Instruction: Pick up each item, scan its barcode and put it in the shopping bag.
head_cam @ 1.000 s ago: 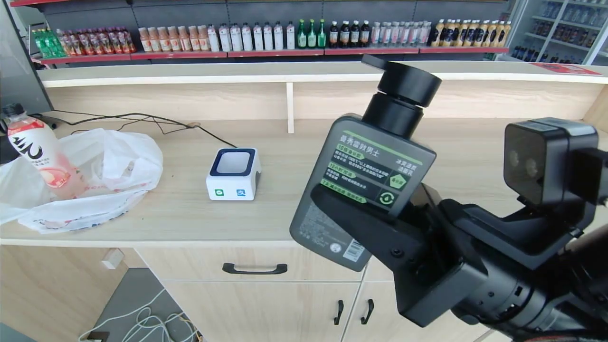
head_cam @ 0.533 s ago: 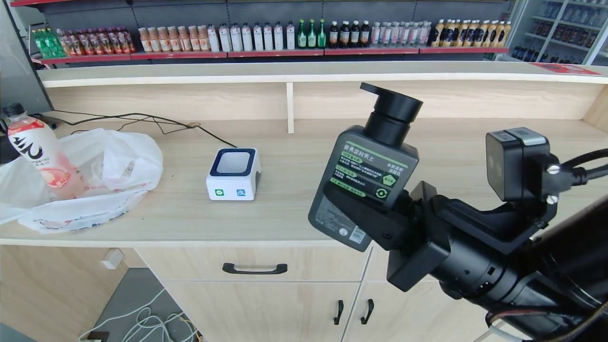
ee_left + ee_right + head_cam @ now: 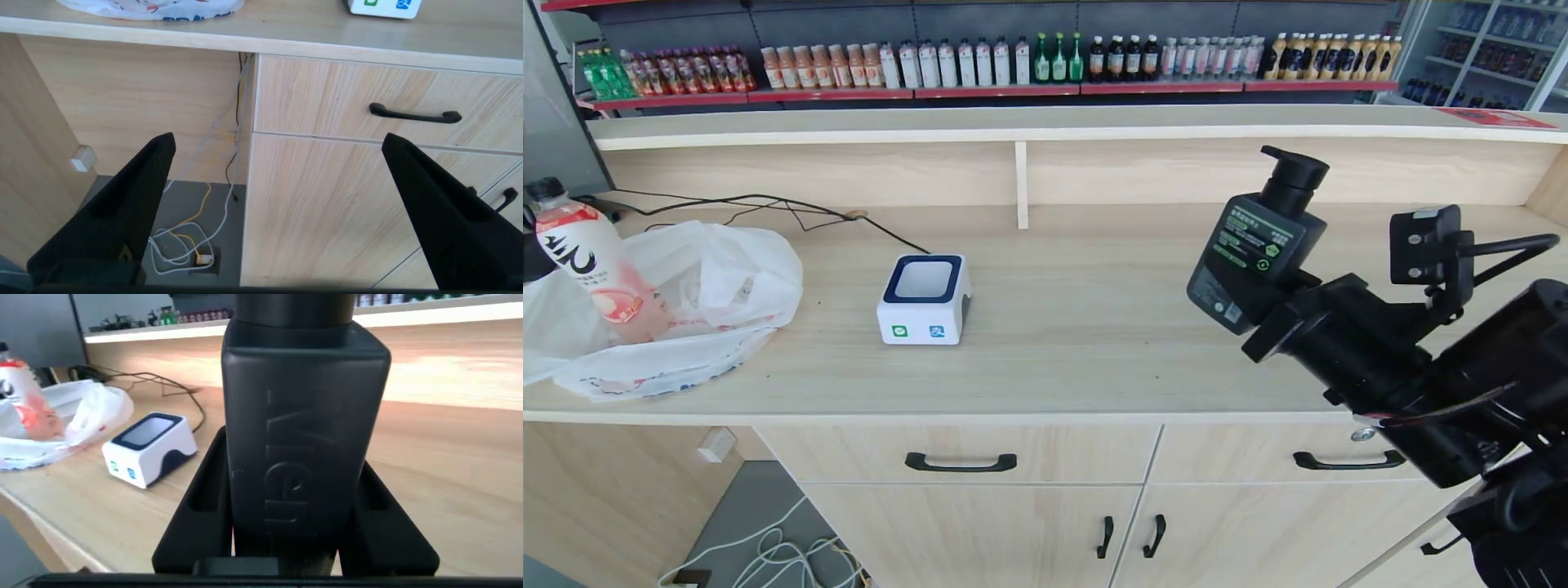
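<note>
Scan step in hand: right gripper with fingers clenched on the dark pump bottle, aloft over the tabletop's right side, well apart from the scanner, so next, I reckon, bring its barcode down to that window.

Pump bottle: base sticking out past right end effector's fingers; its pump head cropped in the right wrist view. Shopping bag: cropped at the head view's left edge.
</note>
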You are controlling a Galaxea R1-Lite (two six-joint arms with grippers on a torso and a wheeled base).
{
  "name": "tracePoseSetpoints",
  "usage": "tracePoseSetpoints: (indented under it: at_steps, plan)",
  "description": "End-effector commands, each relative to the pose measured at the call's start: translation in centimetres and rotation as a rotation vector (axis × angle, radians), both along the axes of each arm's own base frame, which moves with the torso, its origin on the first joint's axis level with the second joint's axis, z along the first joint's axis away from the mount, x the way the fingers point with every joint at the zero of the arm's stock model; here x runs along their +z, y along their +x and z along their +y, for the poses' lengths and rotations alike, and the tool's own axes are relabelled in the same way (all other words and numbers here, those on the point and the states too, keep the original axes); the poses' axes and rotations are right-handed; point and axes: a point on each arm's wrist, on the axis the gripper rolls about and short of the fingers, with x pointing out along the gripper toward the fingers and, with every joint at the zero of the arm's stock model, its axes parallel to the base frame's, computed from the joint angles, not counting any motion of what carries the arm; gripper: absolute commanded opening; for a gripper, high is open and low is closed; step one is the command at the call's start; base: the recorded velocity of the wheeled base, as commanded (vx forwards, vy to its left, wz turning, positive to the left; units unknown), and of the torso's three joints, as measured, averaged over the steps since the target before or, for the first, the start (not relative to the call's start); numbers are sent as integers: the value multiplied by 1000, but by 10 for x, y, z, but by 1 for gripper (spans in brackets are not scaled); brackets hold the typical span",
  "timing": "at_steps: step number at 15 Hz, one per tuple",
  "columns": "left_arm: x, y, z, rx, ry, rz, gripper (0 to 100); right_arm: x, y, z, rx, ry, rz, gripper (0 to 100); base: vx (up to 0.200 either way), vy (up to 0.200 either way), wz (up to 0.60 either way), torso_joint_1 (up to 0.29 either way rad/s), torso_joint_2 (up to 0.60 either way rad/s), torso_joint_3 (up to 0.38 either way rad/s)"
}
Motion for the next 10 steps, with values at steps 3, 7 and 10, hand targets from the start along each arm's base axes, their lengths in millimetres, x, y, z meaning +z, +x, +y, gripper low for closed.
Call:
tracePoseSetpoints:
  at_steps: [3,7,10]
  plan:
    - [0,0,0,0,0,0,100,-9,4,-27,-171,-78,8,0,0,0,0,0,0,0]
    - [0,0,0,0,0,0,100,4,13,-23,-194,-86,-64,0,0,0,0,0,0,0]
    - [0,0,0,0,0,0,100,18,13,-21,-208,-94,-132,0,0,0,0,0,0,0]
